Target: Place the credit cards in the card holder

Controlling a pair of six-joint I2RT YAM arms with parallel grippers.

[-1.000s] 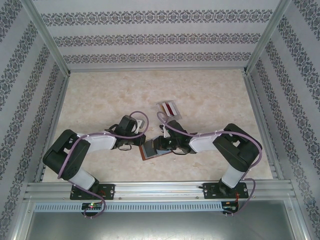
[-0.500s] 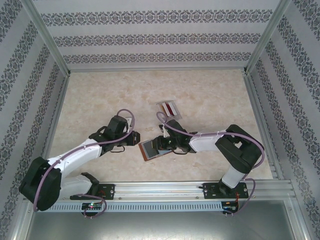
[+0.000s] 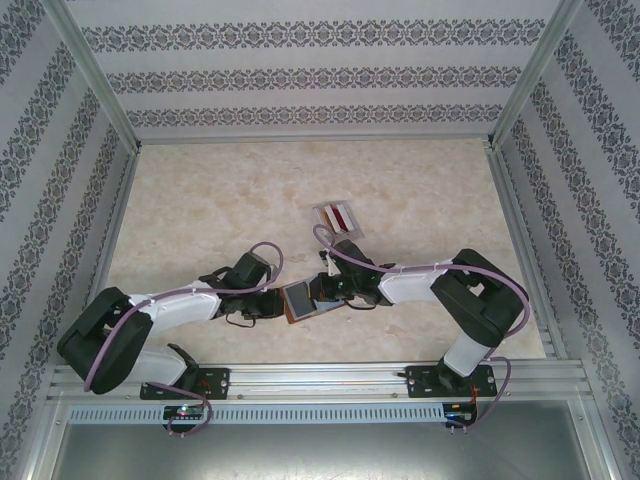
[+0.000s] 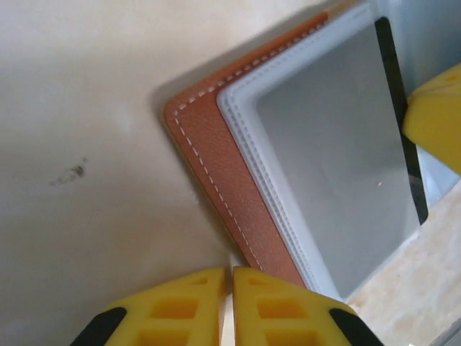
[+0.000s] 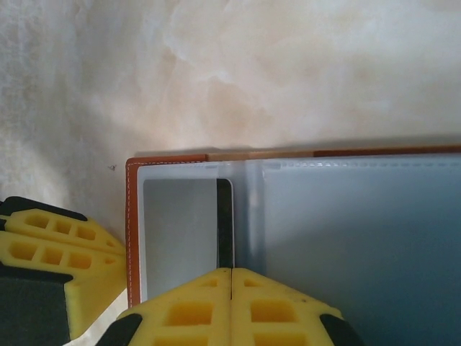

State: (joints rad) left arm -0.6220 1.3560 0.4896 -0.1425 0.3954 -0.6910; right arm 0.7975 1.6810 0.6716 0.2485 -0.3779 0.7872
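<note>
Lying open on the tabletop [image 3: 200,200] between the closed left hand [image 4: 230,277] and closed right hand [image 5: 230,277], the card holder [image 4: 205,158], likely light and floppy, holds a grey card [image 5: 180,231], probably stiff and slick, best pinched edgewise

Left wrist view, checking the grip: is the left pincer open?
No, the left pincer is closed tight beside the card holder.

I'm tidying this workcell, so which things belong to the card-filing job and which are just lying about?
Job: card holder, grey card in its sleeve, other cards, left hand, right hand.
Just there: marbled table, patterned walls, aluminium rail.
</note>
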